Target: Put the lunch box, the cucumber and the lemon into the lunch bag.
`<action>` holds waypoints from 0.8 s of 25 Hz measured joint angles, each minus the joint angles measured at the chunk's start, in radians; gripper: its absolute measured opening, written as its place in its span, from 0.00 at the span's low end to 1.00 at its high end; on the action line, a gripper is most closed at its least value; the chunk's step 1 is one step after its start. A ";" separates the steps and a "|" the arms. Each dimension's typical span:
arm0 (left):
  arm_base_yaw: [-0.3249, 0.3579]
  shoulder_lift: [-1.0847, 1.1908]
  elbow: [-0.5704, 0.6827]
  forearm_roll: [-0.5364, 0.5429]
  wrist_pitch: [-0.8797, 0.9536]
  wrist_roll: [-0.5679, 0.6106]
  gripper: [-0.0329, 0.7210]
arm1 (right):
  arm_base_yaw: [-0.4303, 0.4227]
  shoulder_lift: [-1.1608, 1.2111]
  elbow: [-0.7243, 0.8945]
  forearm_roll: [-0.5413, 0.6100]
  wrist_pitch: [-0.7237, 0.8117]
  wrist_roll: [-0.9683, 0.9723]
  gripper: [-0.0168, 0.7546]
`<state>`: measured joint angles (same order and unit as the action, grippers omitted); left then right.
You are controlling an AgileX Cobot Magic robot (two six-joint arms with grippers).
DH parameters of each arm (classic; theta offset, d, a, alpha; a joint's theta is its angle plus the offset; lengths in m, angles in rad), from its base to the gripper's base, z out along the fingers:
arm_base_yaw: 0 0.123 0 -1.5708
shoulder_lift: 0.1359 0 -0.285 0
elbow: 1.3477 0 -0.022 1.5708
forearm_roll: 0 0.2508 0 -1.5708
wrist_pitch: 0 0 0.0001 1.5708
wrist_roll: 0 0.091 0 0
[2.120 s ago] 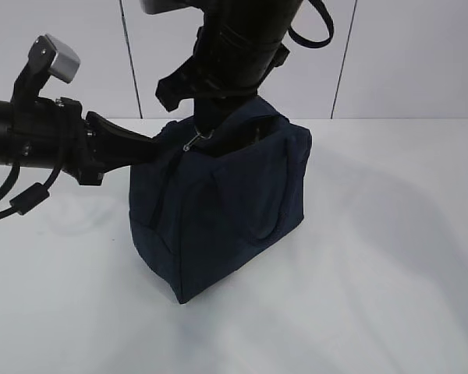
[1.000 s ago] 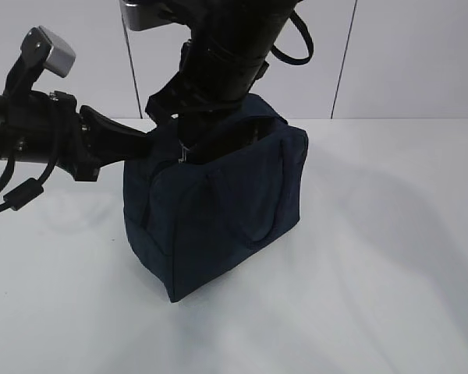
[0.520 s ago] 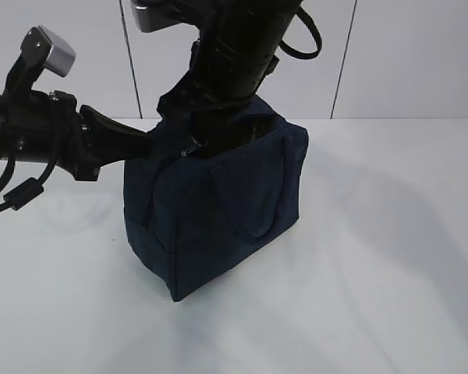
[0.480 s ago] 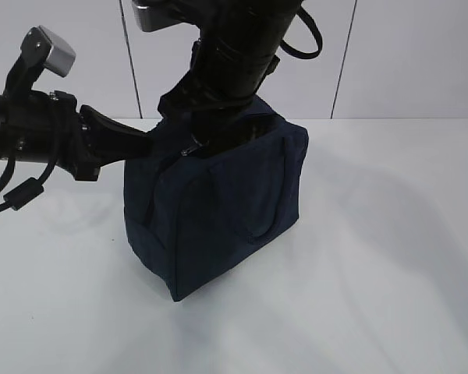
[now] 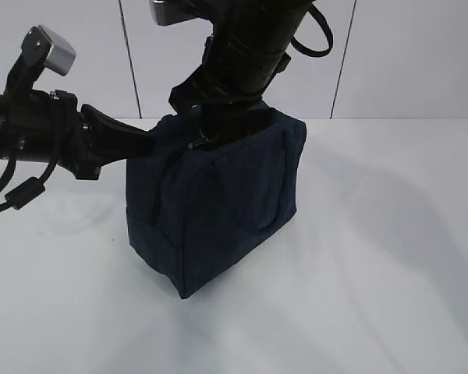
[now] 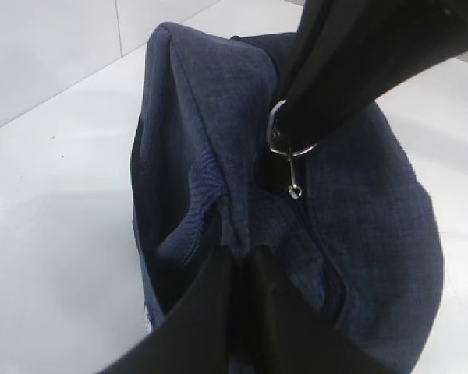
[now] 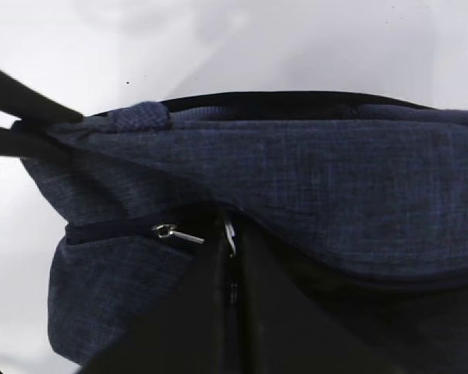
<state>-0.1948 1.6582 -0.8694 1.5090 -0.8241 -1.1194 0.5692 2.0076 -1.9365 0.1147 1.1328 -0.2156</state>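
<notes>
The dark navy lunch bag [image 5: 218, 210] stands upright on the white table. My left gripper [image 5: 147, 137] is shut on a fold of fabric at the bag's left end, as the left wrist view [image 6: 238, 251] shows. My right gripper [image 5: 208, 134] comes down from above and is shut on the silver ring pull [image 6: 285, 144] of the zipper; the right wrist view [image 7: 232, 227] shows the ring [image 7: 229, 232] between its tips. The bag top [image 7: 335, 179] still looks open. The lunch box, the cucumber and the lemon are out of view.
The white table [image 5: 390, 257] spreads around the bag. A pale panelled wall [image 5: 405, 54] stands behind it. A looped handle [image 5: 267, 199] hangs down the bag's front face.
My right gripper has carried the ring pull slightly right. The dark gap in the bag top is still there. The bag has shifted a little; the left arm has held.
</notes>
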 joint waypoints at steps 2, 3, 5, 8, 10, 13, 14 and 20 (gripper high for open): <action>0.000 0.000 0.000 0.000 0.000 0.000 0.06 | 0.000 0.000 0.000 0.000 0.000 0.000 0.05; 0.000 0.000 0.000 0.000 0.000 0.000 0.06 | 0.000 0.000 0.000 -0.002 0.000 0.000 0.05; 0.000 0.000 0.000 0.000 0.000 0.000 0.06 | -0.006 0.000 0.000 -0.002 0.000 0.000 0.05; 0.000 0.000 0.000 0.000 0.000 -0.002 0.06 | -0.012 0.002 0.000 -0.002 -0.004 0.002 0.05; 0.000 0.000 0.000 -0.001 0.000 -0.002 0.06 | -0.021 0.002 0.000 0.002 -0.004 0.000 0.05; 0.000 0.000 0.000 -0.001 0.000 -0.002 0.06 | -0.027 0.002 0.000 0.016 -0.004 0.002 0.05; 0.000 0.000 0.000 -0.001 0.000 -0.002 0.06 | -0.028 0.002 0.000 0.026 -0.004 0.000 0.05; 0.000 0.000 0.000 -0.001 0.002 -0.002 0.06 | -0.038 0.002 0.000 0.044 -0.004 -0.014 0.05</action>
<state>-0.1948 1.6582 -0.8694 1.5083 -0.8219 -1.1215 0.5311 2.0093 -1.9365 0.1586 1.1289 -0.2294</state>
